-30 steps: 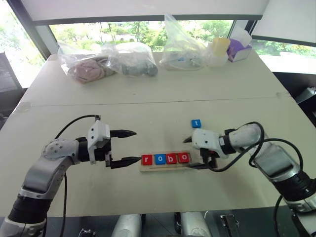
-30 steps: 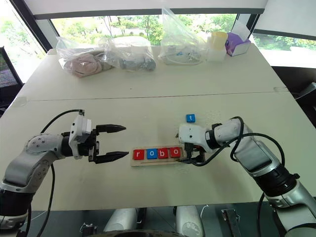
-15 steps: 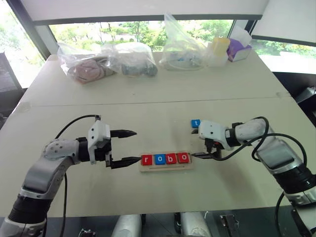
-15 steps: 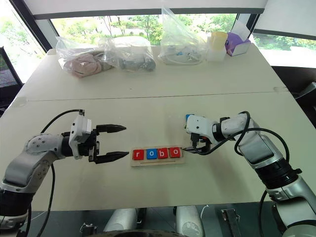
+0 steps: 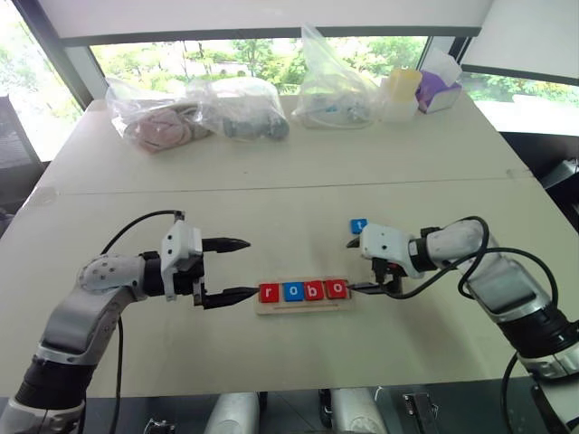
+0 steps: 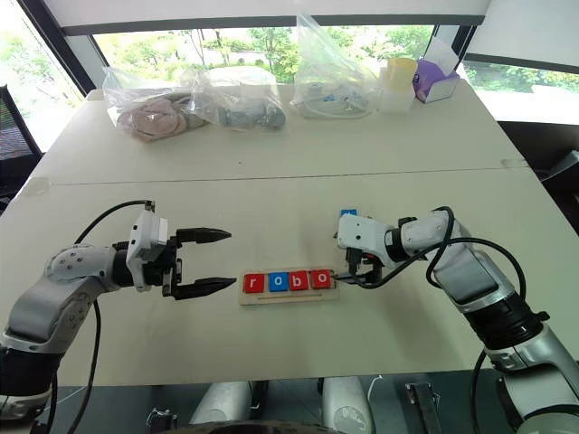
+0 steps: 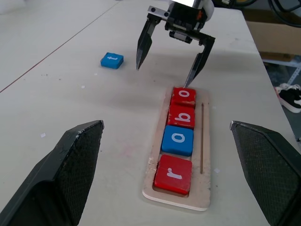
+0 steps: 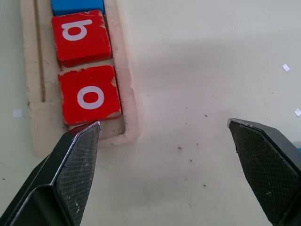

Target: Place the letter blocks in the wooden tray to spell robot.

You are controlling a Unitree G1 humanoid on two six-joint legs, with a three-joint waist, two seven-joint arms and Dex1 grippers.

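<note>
Spelling "robo" so far, four of the letter blocks (image 5: 303, 290) are seated in the wooden tray (image 5: 304, 307), which is seen just below the middle of the left eye view: a red r, a blue o, a red b and a red o, read from left to right. No slot is left unfilled at the tray's right end, as is shown most plainly in the right wrist view, where only a narrow edge of bare wood is seen beyond the red o.

The fifth tile, the blue t block (image 5: 358, 226), is found on the table up and to the right of the tray, well clear of its rim and held by nothing.

The right gripper (image 5: 353, 266) is seen right of centre with its two black fingers spread wide, one tip set near the tray's right end and the other near the blue t block; nothing is clamped between them. The left gripper (image 5: 237, 268) is held at the left of the tray, its jaws likewise wide apart and empty, pointed along the tray's length.

By this reckoning the task is judged four-fifths done. What is left is for the blue t block to be picked up and set to the right of the red o, letter upright, so that the word is completed.
</note>
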